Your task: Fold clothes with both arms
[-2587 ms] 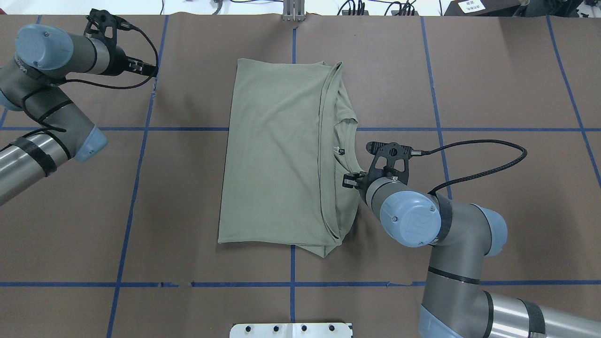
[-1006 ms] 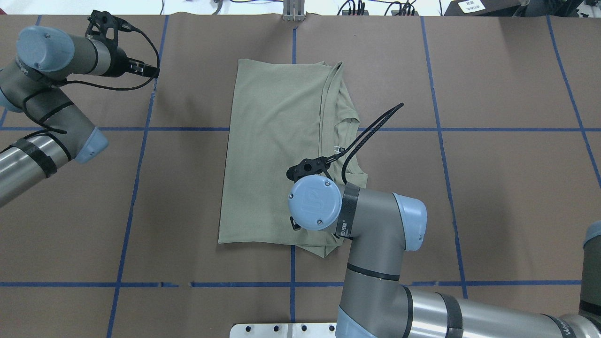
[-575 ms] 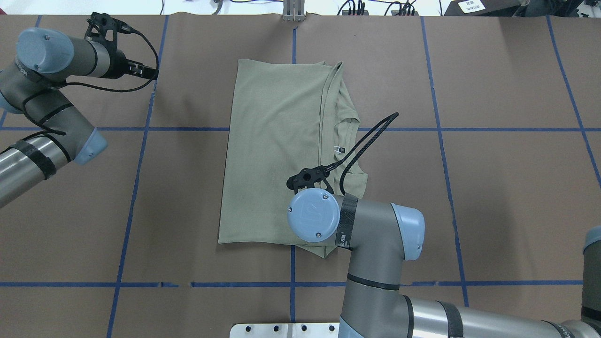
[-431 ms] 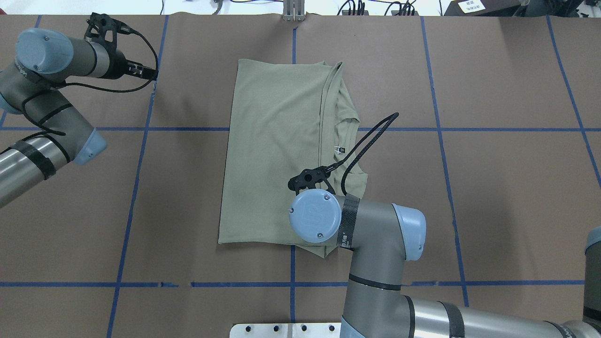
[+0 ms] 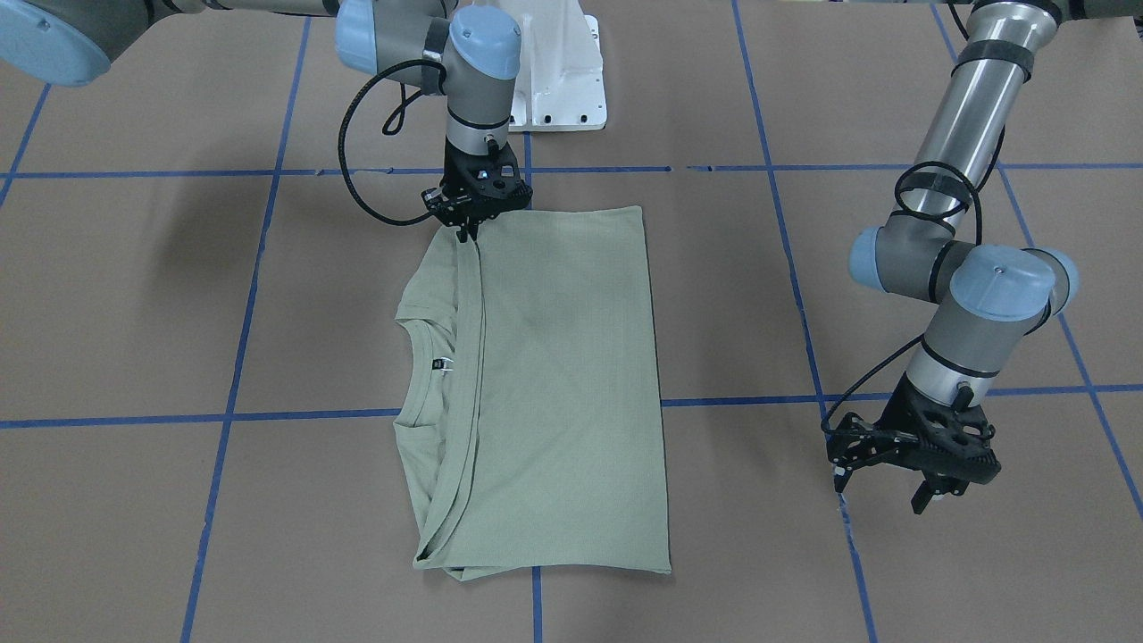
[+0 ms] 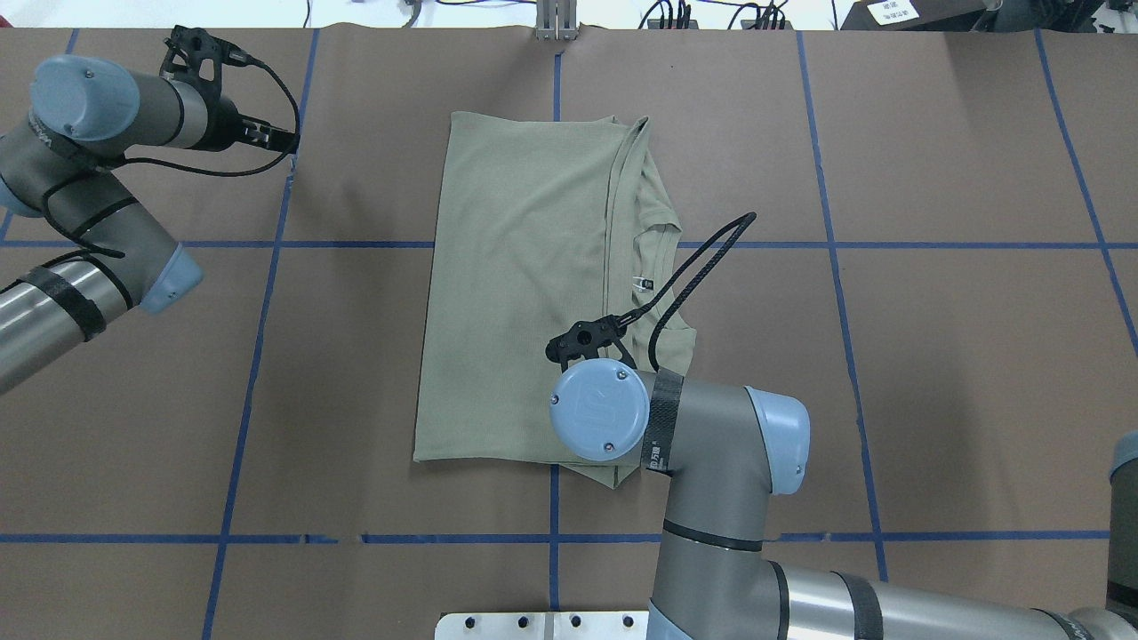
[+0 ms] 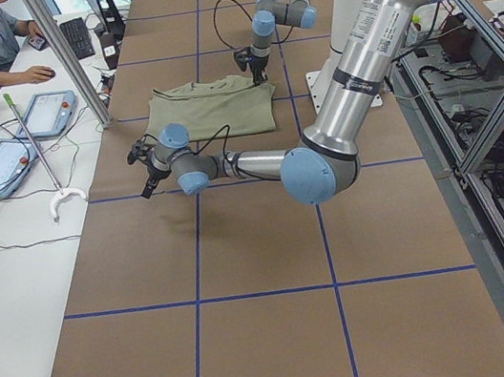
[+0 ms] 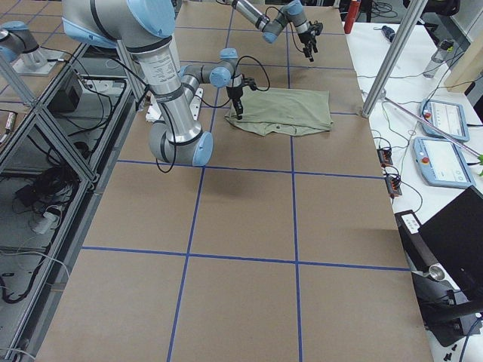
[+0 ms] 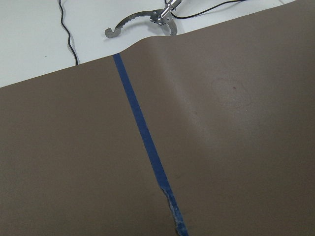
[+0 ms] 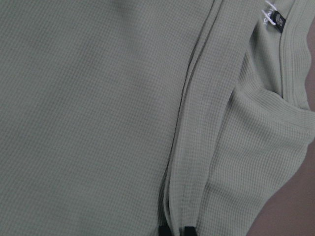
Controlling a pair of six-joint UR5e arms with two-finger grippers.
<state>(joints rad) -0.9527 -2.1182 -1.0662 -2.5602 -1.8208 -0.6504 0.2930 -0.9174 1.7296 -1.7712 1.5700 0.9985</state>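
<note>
The pale green shirt [image 6: 524, 293] lies folded in a long rectangle at the table's middle, its collar and black neck label [image 6: 642, 284] on the right side. My right gripper [image 5: 464, 234] points straight down at the shirt's [image 5: 554, 384] corner nearest the robot. In the right wrist view its fingertips [image 10: 163, 230] stand close together with the folded edge of the shirt [image 10: 98, 98] between them. From overhead the right wrist hides this gripper. My left gripper [image 5: 884, 487] hangs open over bare paper on a blue tape line, far from the shirt, holding nothing.
The white pedestal base [image 5: 554, 80] stands at the robot's edge of the table. Blue tape lines [image 6: 258, 356] grid the brown paper. A metal hook tool [image 9: 142, 19] lies beyond the far edge. People sit with tablets [image 7: 50, 111] at a side table.
My right arm swung from beside the collar to over the shirt's near corner, then barely moved. The shoulder flap by the collar spread slightly rightward. The left arm stayed put.
</note>
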